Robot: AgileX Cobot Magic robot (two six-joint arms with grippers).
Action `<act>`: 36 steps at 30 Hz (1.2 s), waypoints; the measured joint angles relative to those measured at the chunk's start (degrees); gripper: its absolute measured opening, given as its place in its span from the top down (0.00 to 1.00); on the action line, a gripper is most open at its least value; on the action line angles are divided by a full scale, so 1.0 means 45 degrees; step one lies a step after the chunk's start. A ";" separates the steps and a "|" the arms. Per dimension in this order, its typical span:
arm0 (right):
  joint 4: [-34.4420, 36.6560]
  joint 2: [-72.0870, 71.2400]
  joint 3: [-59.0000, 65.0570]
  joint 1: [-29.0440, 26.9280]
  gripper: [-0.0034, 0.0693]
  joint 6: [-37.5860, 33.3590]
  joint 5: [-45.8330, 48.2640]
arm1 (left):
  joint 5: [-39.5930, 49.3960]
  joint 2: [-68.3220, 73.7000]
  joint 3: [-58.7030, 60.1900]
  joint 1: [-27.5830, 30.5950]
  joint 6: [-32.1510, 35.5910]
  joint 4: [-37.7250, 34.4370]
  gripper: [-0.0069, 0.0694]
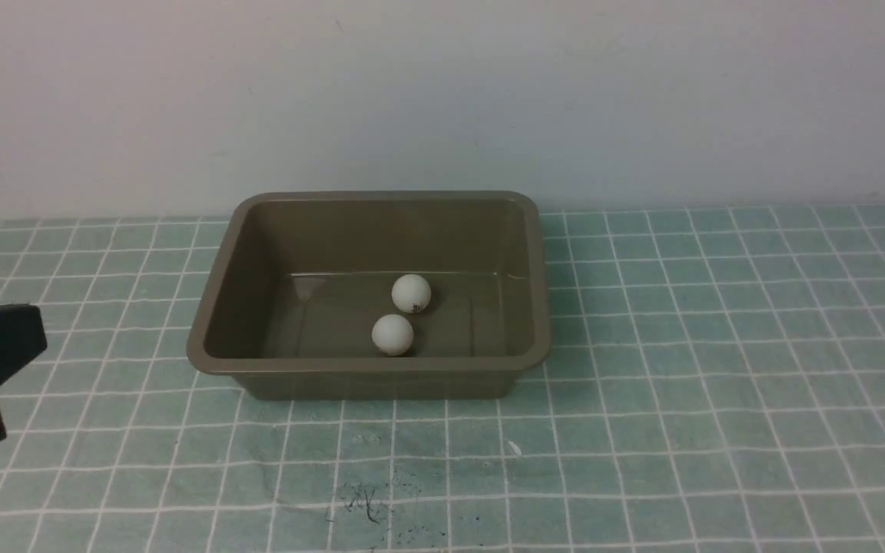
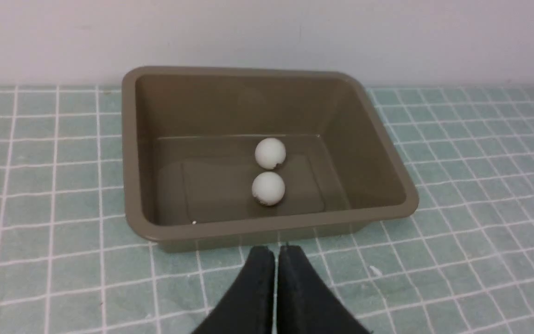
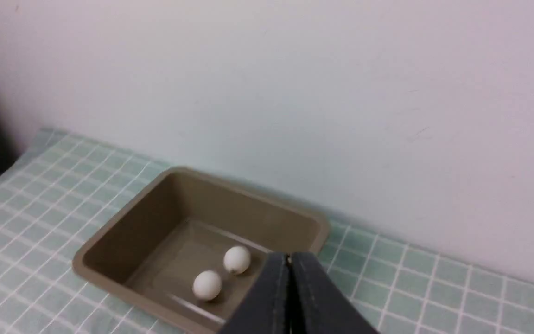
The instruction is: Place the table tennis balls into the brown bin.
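Your left gripper is cut off at the front view's left edge. Your right gripper hides one brown bin corner in its wrist view.

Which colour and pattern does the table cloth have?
Pale teal table cloth with a white grid; clearest in the front view.

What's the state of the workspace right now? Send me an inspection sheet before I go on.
Surface: teal checked cloth, with dark scuff marks near the front.
Job's things: brown bin upright by the wall; farther ball and nearer ball both on its bottom, close together with a small gap.
Clutter: only a white fleck on the cloth.
Grippers: left gripper shut, empty, raised well off the table, out to the left of the bin; right gripper shut, empty.
Cables: nothing seen.
Surroundings: plain white wall behind.
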 joint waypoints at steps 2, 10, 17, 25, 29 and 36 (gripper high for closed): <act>-0.1541 -0.3573 0.3686 0.0000 0.97 0.1090 -0.2087 | -0.0522 0.0014 0.0308 0.0000 0.0104 -0.0367 0.92; -0.5784 -1.0428 0.9022 0.0000 0.97 0.6353 -0.3632 | -0.1058 0.0054 0.0466 0.0000 0.0175 -0.0528 0.92; -0.6899 -1.0457 0.9510 0.0000 0.97 0.7681 -0.3533 | -0.0713 -0.0164 0.0466 0.0000 0.0828 -0.0509 0.92; -0.7360 -1.0457 0.9580 0.0000 0.97 0.7711 -0.3533 | -0.0327 -0.2236 0.0482 0.0000 0.1726 -0.0497 0.92; -0.7360 -1.0457 0.9580 0.0000 0.97 0.7711 -0.3533 | -0.0146 -0.3000 0.0482 0.0000 0.1726 -0.0497 0.92; -0.7360 -1.0457 0.9601 0.0000 0.97 0.7719 -0.3533 | 0.0193 -0.3391 0.0482 0.0000 0.1751 -0.0511 0.92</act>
